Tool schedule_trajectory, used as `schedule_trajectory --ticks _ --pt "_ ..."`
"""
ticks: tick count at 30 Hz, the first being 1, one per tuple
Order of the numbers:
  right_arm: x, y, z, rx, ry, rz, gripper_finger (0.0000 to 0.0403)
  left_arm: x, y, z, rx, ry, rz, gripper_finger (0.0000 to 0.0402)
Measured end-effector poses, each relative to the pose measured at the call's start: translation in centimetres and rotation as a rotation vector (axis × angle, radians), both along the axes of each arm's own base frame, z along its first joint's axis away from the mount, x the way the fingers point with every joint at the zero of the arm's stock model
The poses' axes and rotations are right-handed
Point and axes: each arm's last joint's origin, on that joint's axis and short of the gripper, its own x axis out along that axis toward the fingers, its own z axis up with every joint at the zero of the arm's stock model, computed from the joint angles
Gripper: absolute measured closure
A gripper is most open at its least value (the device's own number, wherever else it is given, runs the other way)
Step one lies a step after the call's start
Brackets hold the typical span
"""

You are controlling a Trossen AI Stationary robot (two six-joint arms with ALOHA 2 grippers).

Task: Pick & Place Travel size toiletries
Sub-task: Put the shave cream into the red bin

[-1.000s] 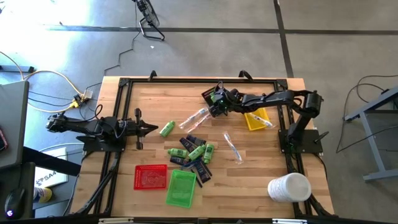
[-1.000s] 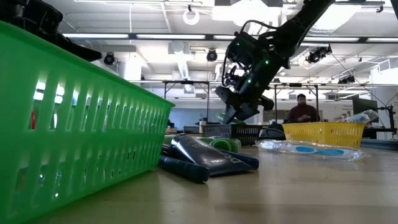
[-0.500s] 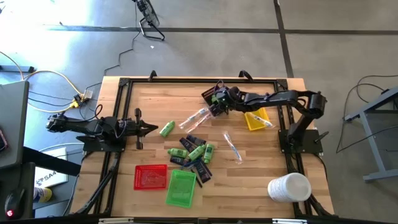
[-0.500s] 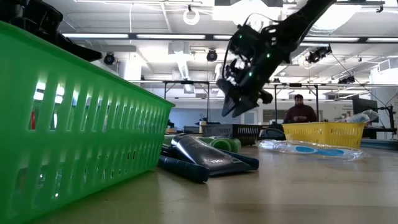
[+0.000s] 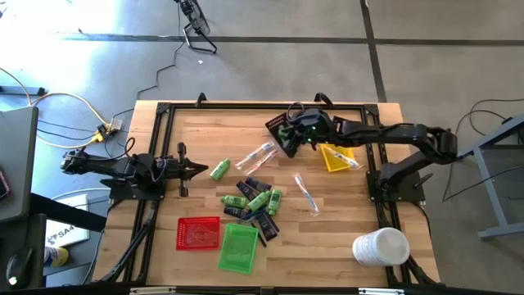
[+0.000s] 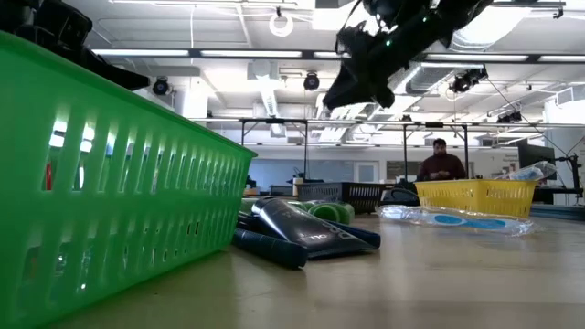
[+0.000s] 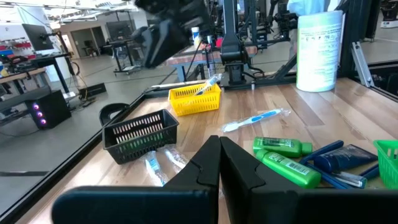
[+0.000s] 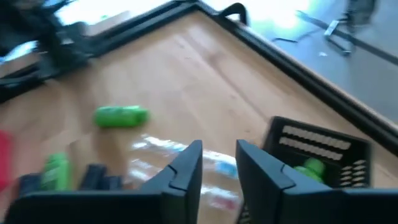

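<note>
While the right pincer (image 5: 288, 141) hovers empty, slightly apart, above the black tray (image 5: 281, 129), a green bottle (image 8: 313, 167) lies inside.

Both arms are dark, near-black assemblies of jointed segments; the left arm (image 5: 123, 166) is mounted at the left edge of the counter and the right arm (image 5: 393, 135) at the right edge, each on a black base plate. Each pincer carries two flat, angular black fingers (image 8: 186, 171) with slanted tips. Green indicator lights glow on the right pincer (image 5: 288, 138) housing.
</note>
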Motion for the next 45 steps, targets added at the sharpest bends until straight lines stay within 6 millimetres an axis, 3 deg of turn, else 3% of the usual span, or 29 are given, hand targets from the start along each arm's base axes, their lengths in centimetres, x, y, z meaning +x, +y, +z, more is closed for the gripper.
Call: schedule_trajectory --ticks 9,16,27,35,45 --pt "0.1 3.3 0.5 -0.002 0.014 0.098 0.0391 0.0 0.0 0.0 0.000 0.000 0.000 0.0398" --pt "0.4 4.9 0.5 -0.053 0.026 0.107 0.0399 0.0 0.0 0.0 -0.001 0.000 0.000 0.0398" --pt "0.1 3.3 0.5 -0.087 0.038 0.042 0.0399 0.0 0.0 0.0 -0.020 -0.002 -0.001 0.0398" --pt "-0.2 1.7 0.7 0.001 -0.013 -0.021 0.0399 0.0 0.0 0.0 -0.164 -0.021 -0.011 0.0398" --pt "0.2 1.5 1.6 -0.126 -0.076 0.047 0.0399 0.0 0.0 0.0 -0.169 -0.028 -0.011 0.0398"
